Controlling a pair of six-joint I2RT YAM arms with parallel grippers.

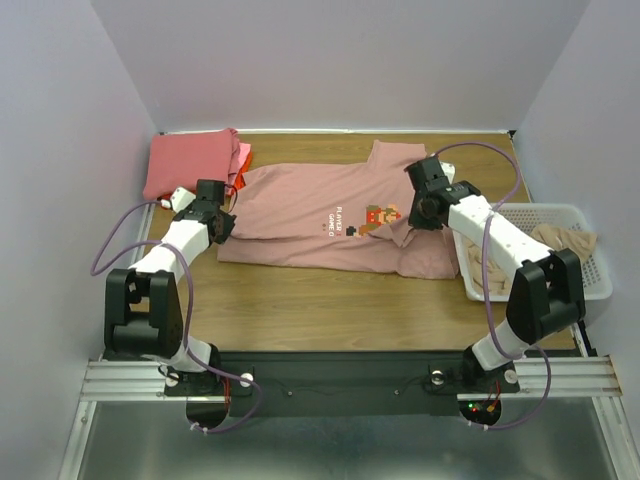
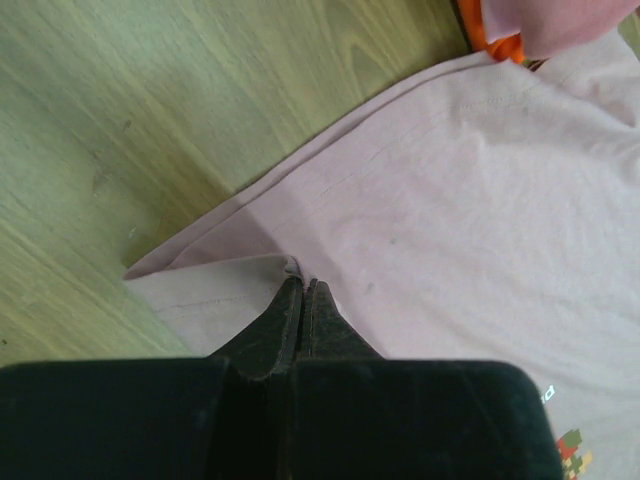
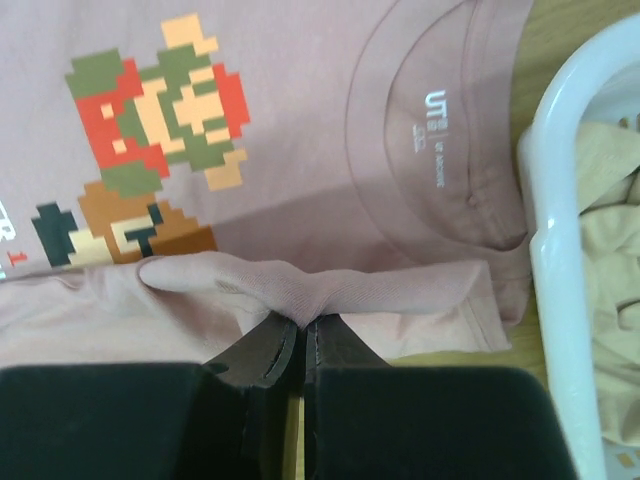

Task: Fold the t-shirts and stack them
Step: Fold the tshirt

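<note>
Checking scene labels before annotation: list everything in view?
dusty pink t-shirt: 1, pixel-figure print, spread at table centre, near edge folded over
coral-red t-shirt: 1, folded, top of the far-left pile
pink t-shirt: 1, edge showing in that pile
orange t-shirt: 1, edge showing in that pile
tan t-shirt: 1, crumpled in the basket
basket: 1, white plastic mesh, right side of table
table: 1, wood grain
walls: white, around three sides
left gripper: 1, black, jaws shut on the dusty pink t-shirt's folded left edge
right gripper: 1, black, jaws shut on a pinch of the same shirt near the collar
</note>
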